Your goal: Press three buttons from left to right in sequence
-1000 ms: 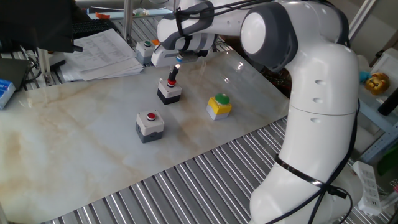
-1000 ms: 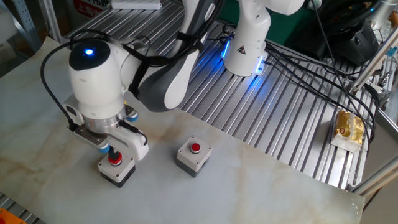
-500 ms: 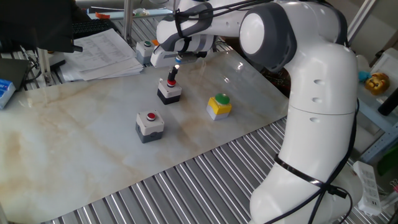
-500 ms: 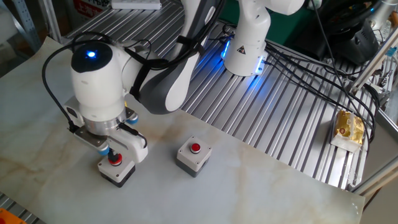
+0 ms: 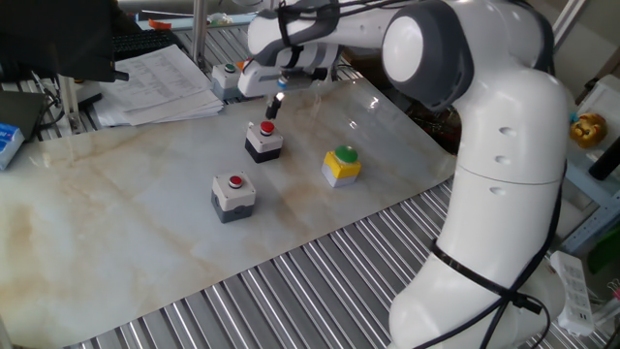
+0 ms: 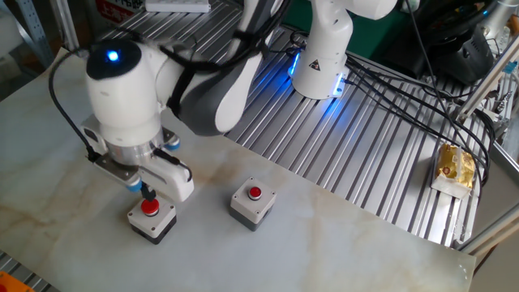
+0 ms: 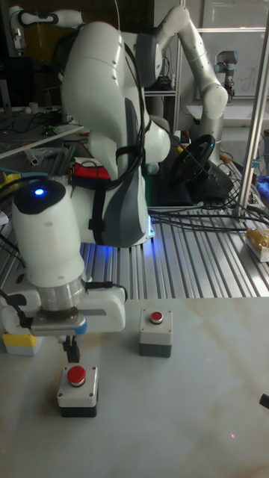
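Observation:
Three button boxes stand on the marble table. A light-grey box with a red button (image 5: 264, 139) (image 6: 152, 217) (image 7: 78, 388) lies right under my gripper (image 5: 272, 111) (image 6: 147, 192) (image 7: 71, 349). The fingers are shut together and hang just above that red cap, with a small gap showing in the tall fixed view. A second grey box with a red button (image 5: 233, 193) (image 6: 252, 203) (image 7: 156, 331) sits apart from it. The yellow box with the green dome (image 5: 342, 164) (image 7: 18, 343) stands to one side; the arm hides it in the other fixed view.
A grey box with a small green button (image 5: 229, 74) and a stack of papers (image 5: 160, 82) lie at the back. Ribbed metal decking (image 5: 291, 291) borders the marble slab. The arm's white base (image 5: 504, 194) stands at the right. Cables (image 6: 389, 89) trail over the decking.
My gripper has lifted off the red button it was pressing and now hangs a little above it. The boxes have not moved.

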`<state>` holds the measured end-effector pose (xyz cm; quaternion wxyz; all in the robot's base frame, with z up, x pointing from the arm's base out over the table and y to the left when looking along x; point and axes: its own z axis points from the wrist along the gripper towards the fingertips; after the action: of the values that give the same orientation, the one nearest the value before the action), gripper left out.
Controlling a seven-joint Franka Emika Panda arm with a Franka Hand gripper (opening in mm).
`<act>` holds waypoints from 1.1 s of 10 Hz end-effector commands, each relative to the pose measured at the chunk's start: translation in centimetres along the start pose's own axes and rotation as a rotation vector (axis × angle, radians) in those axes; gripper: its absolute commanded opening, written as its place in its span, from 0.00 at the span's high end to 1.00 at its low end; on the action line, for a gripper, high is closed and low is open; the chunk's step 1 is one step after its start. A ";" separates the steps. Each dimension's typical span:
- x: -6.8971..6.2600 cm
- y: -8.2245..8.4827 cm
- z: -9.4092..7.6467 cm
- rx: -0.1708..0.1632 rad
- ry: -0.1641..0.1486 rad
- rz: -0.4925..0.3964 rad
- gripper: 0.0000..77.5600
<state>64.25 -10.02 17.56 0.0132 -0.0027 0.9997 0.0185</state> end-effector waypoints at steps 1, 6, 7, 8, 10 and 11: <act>0.1 0.3 -1.8 0.000 -0.001 -0.002 1.00; 2.4 2.2 -2.2 0.000 -0.014 0.017 1.00; 3.4 2.8 -1.6 0.000 -0.021 0.018 1.00; 3.9 3.4 -1.4 0.001 -0.025 0.016 1.00; 3.9 4.3 -1.7 0.005 -0.016 0.000 1.00; 3.9 4.8 -1.9 0.006 -0.009 -0.009 1.00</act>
<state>62.02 -7.87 19.17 0.0124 -0.0042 0.9997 0.0193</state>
